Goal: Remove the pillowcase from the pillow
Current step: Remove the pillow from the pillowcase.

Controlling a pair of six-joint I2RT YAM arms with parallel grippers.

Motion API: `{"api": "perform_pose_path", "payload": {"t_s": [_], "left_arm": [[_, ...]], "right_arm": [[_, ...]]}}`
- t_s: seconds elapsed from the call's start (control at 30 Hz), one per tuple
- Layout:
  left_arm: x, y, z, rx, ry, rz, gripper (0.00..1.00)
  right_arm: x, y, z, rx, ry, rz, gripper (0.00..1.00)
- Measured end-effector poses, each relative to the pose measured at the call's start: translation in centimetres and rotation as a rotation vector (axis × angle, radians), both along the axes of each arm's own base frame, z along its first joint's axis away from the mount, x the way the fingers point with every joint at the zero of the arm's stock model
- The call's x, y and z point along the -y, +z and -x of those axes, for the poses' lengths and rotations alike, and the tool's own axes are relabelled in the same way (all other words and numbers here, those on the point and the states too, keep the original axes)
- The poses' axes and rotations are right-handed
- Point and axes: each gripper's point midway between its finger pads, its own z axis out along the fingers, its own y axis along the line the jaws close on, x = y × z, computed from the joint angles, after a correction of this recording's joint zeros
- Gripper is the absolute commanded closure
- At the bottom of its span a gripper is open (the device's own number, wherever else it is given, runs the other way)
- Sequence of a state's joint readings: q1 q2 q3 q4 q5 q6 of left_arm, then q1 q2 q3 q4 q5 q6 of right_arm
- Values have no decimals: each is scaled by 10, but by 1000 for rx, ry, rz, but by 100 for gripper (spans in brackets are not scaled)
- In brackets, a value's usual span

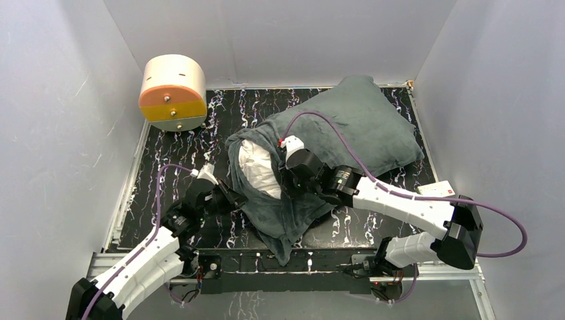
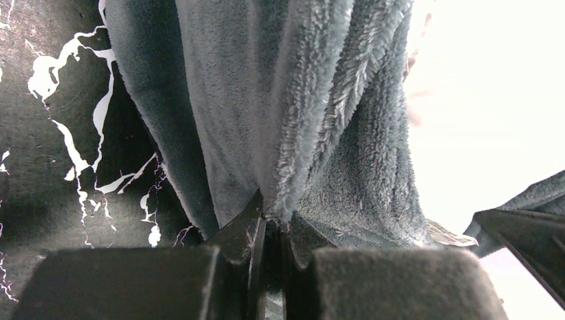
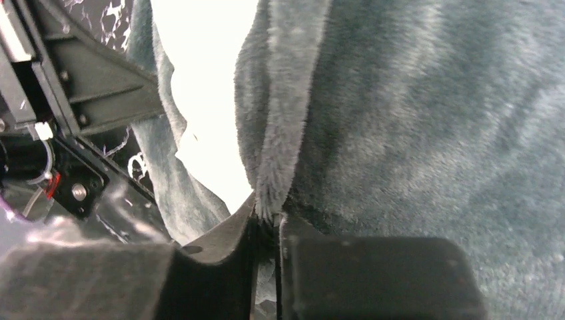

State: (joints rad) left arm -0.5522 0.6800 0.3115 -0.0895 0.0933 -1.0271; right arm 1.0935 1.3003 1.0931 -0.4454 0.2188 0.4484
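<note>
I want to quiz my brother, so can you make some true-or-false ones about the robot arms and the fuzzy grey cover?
1. The pillow is all the way out of the pillowcase. False: only a white patch peeks out at the opening.
2. The left gripper pinches the pillowcase. True.
3. Zebra stripes show on the pillowcase. False: only plain dark grey-green fabric shows.
4. A cream-and-orange cylinder stands at the far left corner of the table. True.
</note>
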Motion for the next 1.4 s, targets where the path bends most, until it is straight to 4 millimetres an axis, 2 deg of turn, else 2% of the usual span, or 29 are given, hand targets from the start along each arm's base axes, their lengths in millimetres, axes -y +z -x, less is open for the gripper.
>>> {"api": "perform_pose_path", "payload": {"t_s": [0.03,0.13,0.17,0.2,0.23,0.33,0.37,0.4,0.47,0.53,0.57,0.67,0.7,0.8,0.9,1.1,1.17,1.23,1.3,1.33,1.4], "left_arm": [[0,0,0,0,-2,-4,100],[-2,2,0,0,3,-12,100],[-3,3,0,0,7,-16,100],[-5,5,0,2,16,-21,100],[-7,6,-1,2,28,-29,100],[-15,10,-1,1,64,-50,100],[-16,11,0,-3,69,-55,100],[-17,13,1,-4,70,-56,100],[-16,15,3,-7,66,-52,100],[-14,15,6,-14,54,-50,100],[-13,14,7,-17,47,-51,96],[-11,12,10,-19,12,-63,57],[-11,11,12,-19,-3,-72,46],[-12,13,16,-30,-40,-98,35],[-9,33,17,-10,-71,-86,30],[8,89,15,98,-121,37,30],[13,95,11,90,-128,51,32],[20,91,5,63,-131,56,36],[25,80,0,22,-131,55,44],[27,74,-1,5,-128,54,50],[28,62,-1,-27,-127,45,70]], "right_arm": [[1,-1,-3,6,-22,5,99],[8,1,-11,39,-88,18,100],[12,3,-15,59,-119,26,100],[27,12,-21,109,-188,38,100],[28,13,-22,113,-192,37,100],[71,36,-34,208,-369,22,100],[92,41,-35,231,-437,1,100],[104,42,-36,236,-474,-12,100],[126,32,-36,221,-537,-31,100],[137,8,-37,172,-572,-30,100],[138,-4,-38,147,-581,-29,100],[132,-36,-42,84,-588,-36,100],[130,-39,-42,77,-586,-38,100],[123,-45,-46,61,-579,-59,100],[118,-44,-48,57,-570,-84,100],[114,-41,-48,57,-552,-101,98],[114,-41,-48,59,-545,-100,98],[114,-41,-48,61,-541,-99,97],[114,-40,-48,62,-537,-97,97],[114,-40,-48,62,-533,-97,97],[113,-39,-48,62,-531,-99,96]]}}
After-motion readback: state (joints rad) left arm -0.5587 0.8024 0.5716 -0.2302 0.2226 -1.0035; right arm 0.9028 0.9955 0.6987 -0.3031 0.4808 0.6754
